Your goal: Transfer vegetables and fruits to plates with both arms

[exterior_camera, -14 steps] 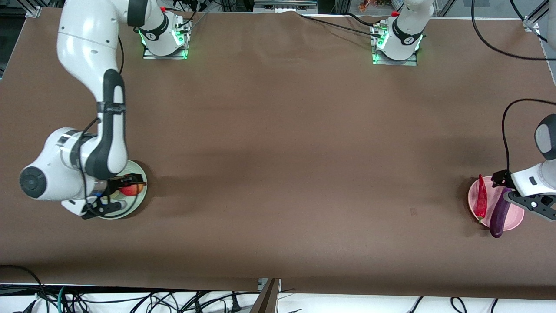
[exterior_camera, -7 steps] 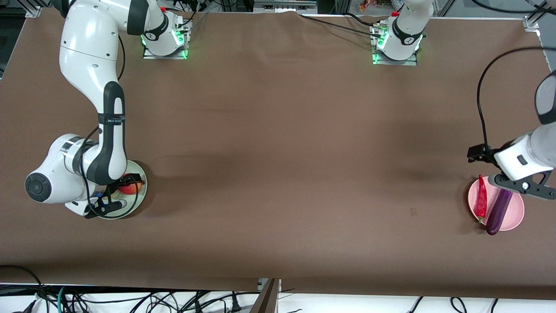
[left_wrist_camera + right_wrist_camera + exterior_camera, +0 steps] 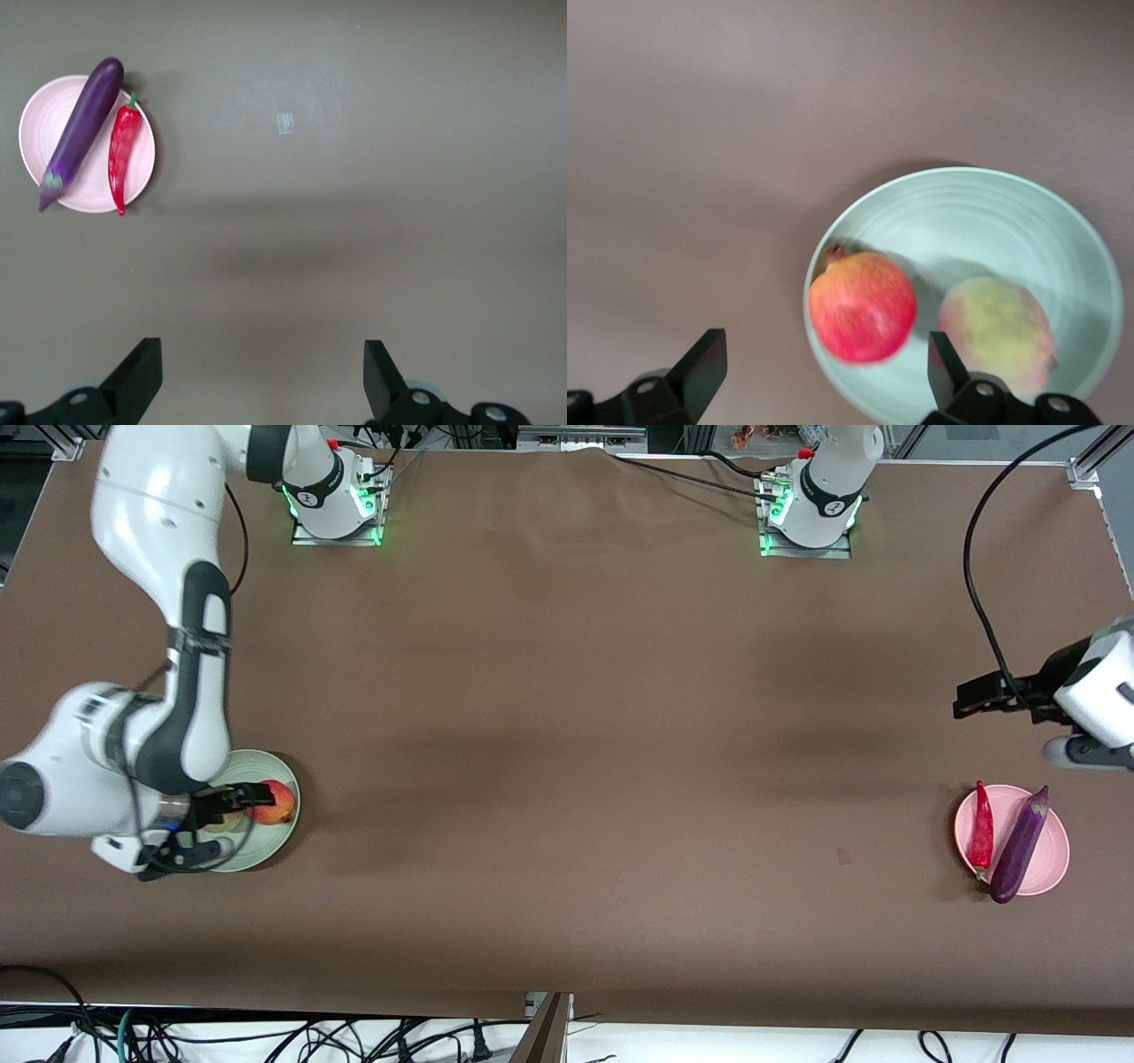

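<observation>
Pink plate (image 3: pixel 1054 864): toward the left arm's end of the table.
Eggplant (image 3: pixel 1019 845): lies across the pink plate, its blunt end past the rim.
Chili pepper (image 3: pixel 981 833): on the pink plate, just beside the eggplant.
Green plate (image 3: pixel 282 824): toward the right arm's end of the table.
Pomegranate (image 3: pixel 273 802): on the green plate.
Peach (image 3: pixel 997 325): on the green plate, beside the pomegranate, perhaps touching it.
Left gripper (image 3: pixel 262 376): fingers apart, holding nothing, above bare table near the pink plate.
Right gripper (image 3: pixel 824 376): fingers apart, holding nothing, over the green plate's edge.

Peach (image 3: pixel 223 821) half hidden under right arm (image 3: pixel 168 691)
</observation>
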